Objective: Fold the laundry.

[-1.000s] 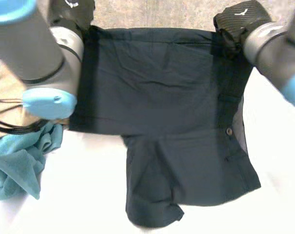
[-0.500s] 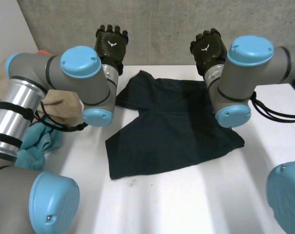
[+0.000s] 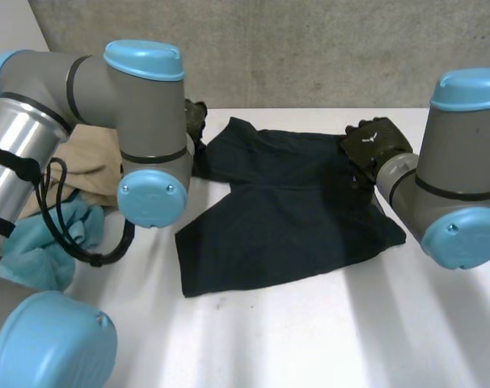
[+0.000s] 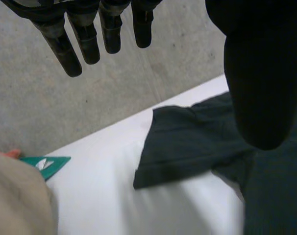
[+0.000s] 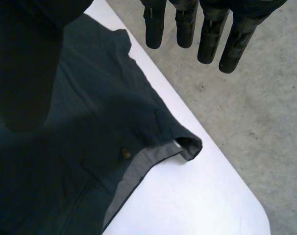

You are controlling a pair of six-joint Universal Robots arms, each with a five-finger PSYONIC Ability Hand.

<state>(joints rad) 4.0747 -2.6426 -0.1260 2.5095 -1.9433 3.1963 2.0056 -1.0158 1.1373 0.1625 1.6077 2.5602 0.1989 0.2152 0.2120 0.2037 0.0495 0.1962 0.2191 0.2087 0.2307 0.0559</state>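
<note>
As shorts point(image 3: 285, 214) stay put, left robot hand point(image 3: 196, 120), right robot hand point(image 3: 375, 142) lower

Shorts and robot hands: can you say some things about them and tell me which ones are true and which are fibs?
1. The shorts lie on the white table. True.
2. The right hand is squeezing the shorts. False: its fingers are straight and hold nothing.
3. A blue towel lies on the robot's left side of the table. True.
4. The shorts are bright red. False: they are dark blue.
5. The left hand is open. True.
6. The shorts have no button. False: a small button sits near their edge.
</note>
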